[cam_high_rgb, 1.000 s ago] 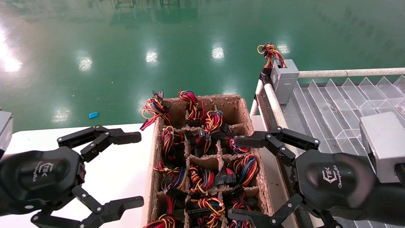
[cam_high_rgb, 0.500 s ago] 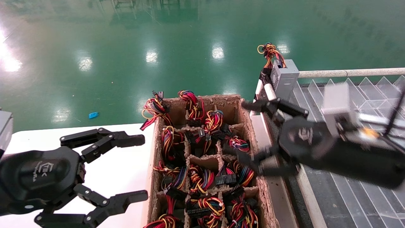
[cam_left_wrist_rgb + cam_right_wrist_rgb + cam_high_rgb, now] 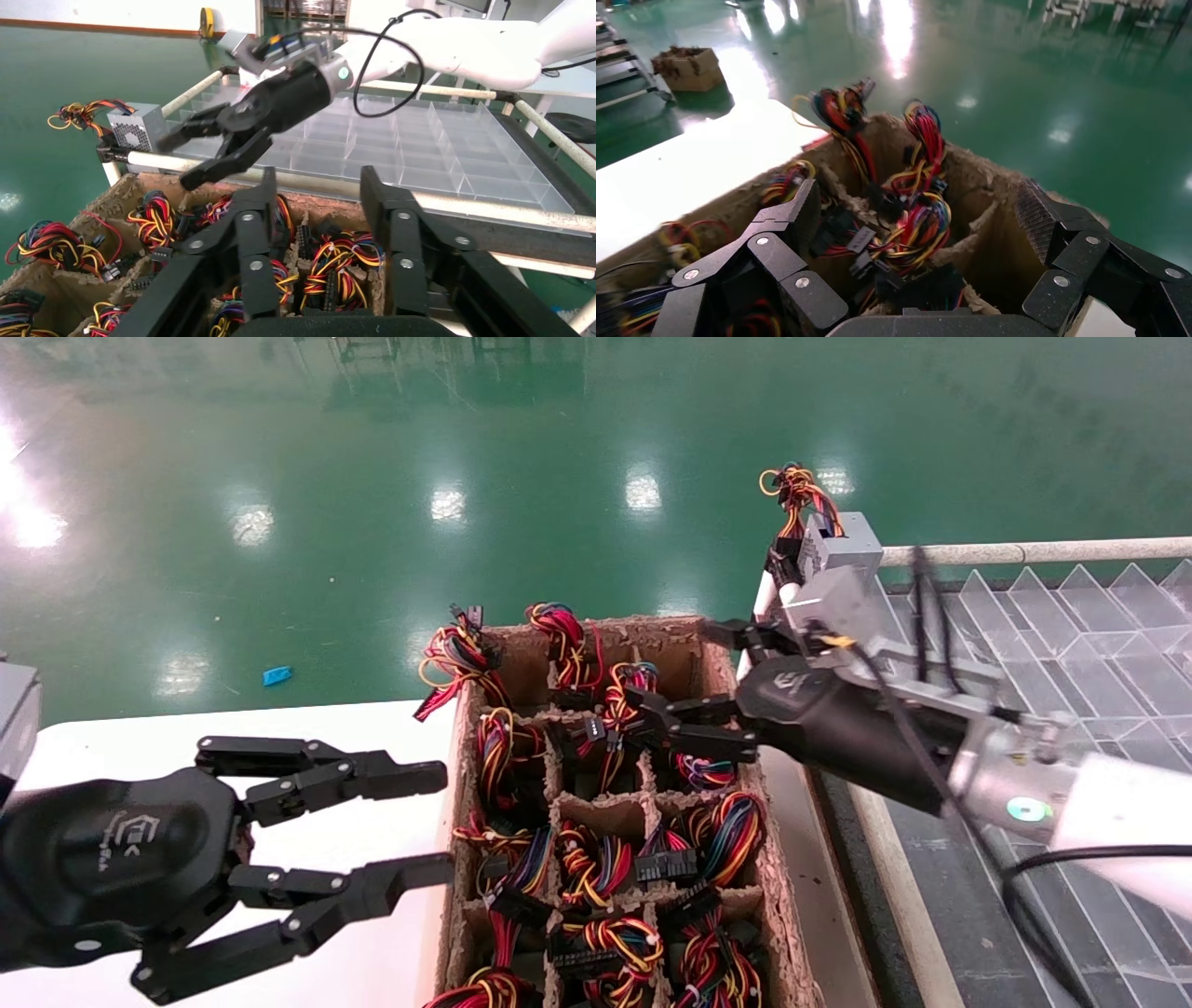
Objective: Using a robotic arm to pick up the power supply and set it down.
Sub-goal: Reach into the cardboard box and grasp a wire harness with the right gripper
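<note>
Jaws of the right gripper (image 3: 694, 691) stand spread wide and hold nothing, poised over the far right compartments of the cardboard divider box (image 3: 717, 658), above a bundle of red, yellow and black wires (image 3: 919, 217). Behind the claw come the rounded black palm with its white logo, the silver-grey wrist block (image 3: 838, 603) and a black cable (image 3: 1071, 854) trailing along the white forearm. One power supply (image 3: 843, 547), a grey metal box, stands on the far left corner of the clear divided tray (image 3: 1071, 645) to the right of the box, just beyond the right gripper's wrist, with its wires sticking up. The left gripper (image 3: 424, 822) hovers over the white table (image 3: 345, 840) beside the box's left wall, its jaws moderately apart and empty.
</note>
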{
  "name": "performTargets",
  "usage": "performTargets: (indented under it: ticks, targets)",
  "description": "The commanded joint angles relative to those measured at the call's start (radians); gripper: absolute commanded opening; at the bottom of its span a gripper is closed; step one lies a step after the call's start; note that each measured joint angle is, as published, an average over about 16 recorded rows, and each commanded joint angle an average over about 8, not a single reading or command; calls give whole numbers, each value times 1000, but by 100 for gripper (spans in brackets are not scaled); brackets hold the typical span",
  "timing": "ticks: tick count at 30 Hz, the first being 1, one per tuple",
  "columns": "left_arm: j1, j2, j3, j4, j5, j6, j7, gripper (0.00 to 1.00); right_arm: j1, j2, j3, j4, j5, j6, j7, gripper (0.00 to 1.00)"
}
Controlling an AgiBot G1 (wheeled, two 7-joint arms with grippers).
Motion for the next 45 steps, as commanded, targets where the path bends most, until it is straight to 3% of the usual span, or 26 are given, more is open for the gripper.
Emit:
performTargets:
  ticks: [1,8,23,35,45]
  targets:
    - [0,0,0,0,0,0,0,0,9,-21,-21,-11,-32,27,27,0]
    - [0,0,0,0,0,0,0,0,18,-85,-55,-79,-84,82,48,0]
    - [0,0,0,0,0,0,0,0,54,-154,-76,-180,-96,80,30,0]
    - [0,0,0,0,0,0,0,0,59,-135,-81,-177,-98,52,32,0]
    - [0,0,0,0,0,0,0,0,39,-94,-80,-103,-99,49,71,0]
